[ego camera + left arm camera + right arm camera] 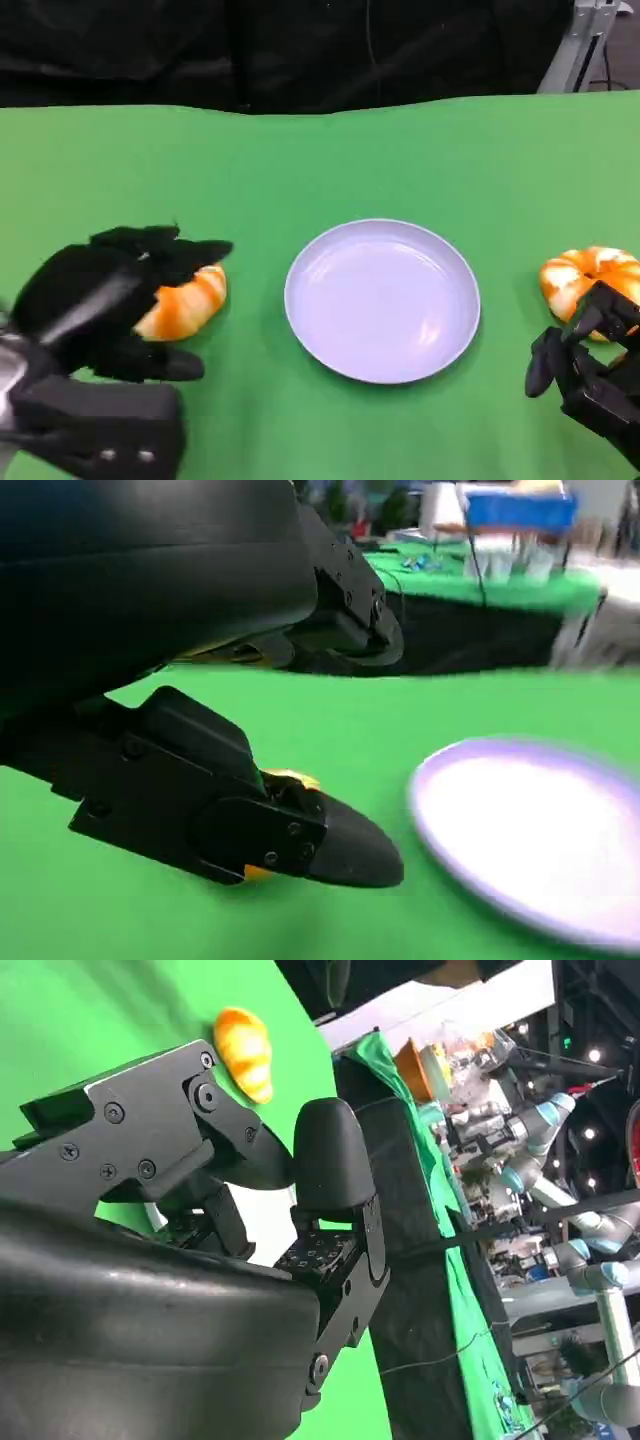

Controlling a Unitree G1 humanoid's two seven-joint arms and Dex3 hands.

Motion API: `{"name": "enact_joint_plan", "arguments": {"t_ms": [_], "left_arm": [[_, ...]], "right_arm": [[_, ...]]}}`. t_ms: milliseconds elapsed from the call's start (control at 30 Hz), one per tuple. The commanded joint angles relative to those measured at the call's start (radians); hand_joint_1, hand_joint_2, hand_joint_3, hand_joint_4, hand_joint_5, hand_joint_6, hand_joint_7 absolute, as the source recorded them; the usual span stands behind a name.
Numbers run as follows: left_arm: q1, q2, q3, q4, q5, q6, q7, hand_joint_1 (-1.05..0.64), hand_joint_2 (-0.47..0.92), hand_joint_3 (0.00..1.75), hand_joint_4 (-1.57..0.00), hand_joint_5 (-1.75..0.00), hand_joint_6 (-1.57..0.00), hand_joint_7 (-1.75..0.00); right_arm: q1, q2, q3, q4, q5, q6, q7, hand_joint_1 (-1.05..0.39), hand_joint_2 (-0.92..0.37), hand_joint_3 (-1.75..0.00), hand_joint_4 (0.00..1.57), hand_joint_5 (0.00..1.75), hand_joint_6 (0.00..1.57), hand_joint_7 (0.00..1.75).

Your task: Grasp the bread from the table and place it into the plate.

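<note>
While the left hand (120, 300) hovers near bread (185, 303), plate (382, 299) sits frame-centre.
Right hand (585, 360), lower right, fingers nearly closed, holding nothing.

No readable text — no labels, brands, numbers, signs

Both hands are chunky matte black plastic. The left hand (120, 300) has a rounded glossy shell and blocky finger segments with small round screws, tapering to smooth rubbery tips. The right hand (585, 365) looks the same: angular black links, visible screw heads, a textured pad on one fingertip (318, 1252).
</note>
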Motion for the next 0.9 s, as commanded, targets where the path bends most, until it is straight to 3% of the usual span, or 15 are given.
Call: {"name": "enact_joint_plan", "arguments": {"t_ms": [33,400,900], "left_arm": [[-0.080,0.033,-0.100,0.091,0.071,0.059,0.060,-0.93,0.92,0.03,-0.37,-0.04,-0.42,-0.01],[-0.239,0.050,-0.308,0.354,0.095,0.198,0.025,-0.96,0.92,0.13,-0.40,-0.03,-0.41,-0.01],[-0.359,0.069,-0.408,0.613,0.035,0.214,0.096,-0.92,0.92,0.21,-0.42,-0.01,-0.40,0.00]], "right_arm": [[0.015,-0.016,-0.004,-0.028,0.002,0.002,-0.011,-0.10,-0.63,-1.08,0.79,1.75,0.69,1.61],[0.020,-0.017,-0.001,-0.041,0.008,0.005,-0.015,-0.09,-0.66,-1.07,0.78,1.75,0.67,1.62],[0.011,-0.020,-0.003,-0.024,0.008,-0.002,-0.005,-0.10,-0.65,-1.06,0.79,1.75,0.68,1.62]]}}
